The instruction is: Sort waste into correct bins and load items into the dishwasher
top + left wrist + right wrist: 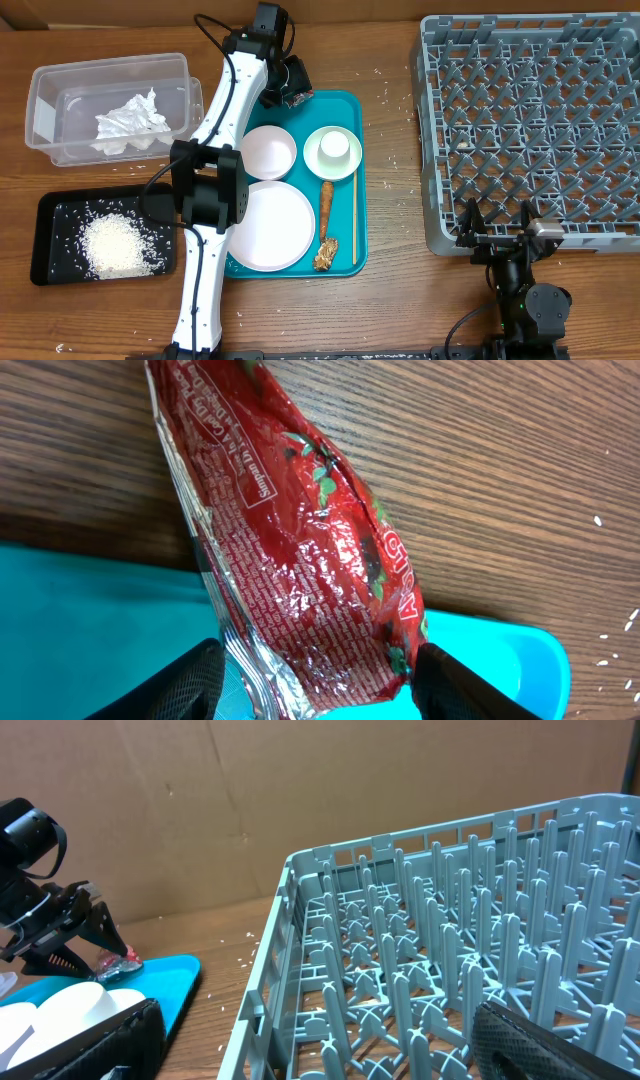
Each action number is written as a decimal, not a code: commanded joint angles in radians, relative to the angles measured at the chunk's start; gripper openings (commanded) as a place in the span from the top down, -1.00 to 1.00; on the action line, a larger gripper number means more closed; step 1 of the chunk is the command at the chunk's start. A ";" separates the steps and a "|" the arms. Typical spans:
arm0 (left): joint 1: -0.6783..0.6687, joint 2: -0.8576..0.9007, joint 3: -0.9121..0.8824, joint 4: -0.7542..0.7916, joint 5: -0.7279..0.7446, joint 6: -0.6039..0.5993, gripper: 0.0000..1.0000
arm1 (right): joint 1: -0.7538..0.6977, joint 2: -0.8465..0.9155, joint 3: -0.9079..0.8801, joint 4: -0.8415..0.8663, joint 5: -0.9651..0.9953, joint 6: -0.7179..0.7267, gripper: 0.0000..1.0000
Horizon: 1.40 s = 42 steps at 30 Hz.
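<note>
Overhead, the left gripper [290, 90] is seen lowered at the far edge of the teal tray [346, 108]. In the left wrist view its fingers [200, 680] are set on either side of the red shiny snack wrapper [300, 540], which lies half on the tray and half on the wooden table [500, 460]. Both pads seem to touch the foil, but a firm grip cannot be told. The right gripper [497, 228] is held wide apart with nothing between its jaws, just beside the near edge of the dish rack [530, 120]. The crumpled white napkin [130, 122] is seen inside the clear tub [50, 100].
</note>
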State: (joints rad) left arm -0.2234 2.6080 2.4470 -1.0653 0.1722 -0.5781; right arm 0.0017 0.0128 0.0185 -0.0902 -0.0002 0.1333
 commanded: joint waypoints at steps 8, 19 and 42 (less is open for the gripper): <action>-0.007 0.021 -0.026 0.025 -0.022 -0.006 -0.36 | 0.006 -0.010 -0.011 0.006 -0.002 -0.003 -1.00; -0.007 0.021 -0.031 0.035 -0.023 -0.006 0.38 | 0.006 -0.010 -0.011 0.006 -0.002 -0.004 -1.00; 0.035 -0.391 -0.002 -0.160 -0.466 0.026 0.92 | 0.006 -0.010 -0.011 0.006 -0.002 -0.003 -1.00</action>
State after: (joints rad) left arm -0.2150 2.3260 2.4260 -1.1950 -0.0967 -0.5579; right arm 0.0017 0.0128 0.0185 -0.0898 0.0002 0.1337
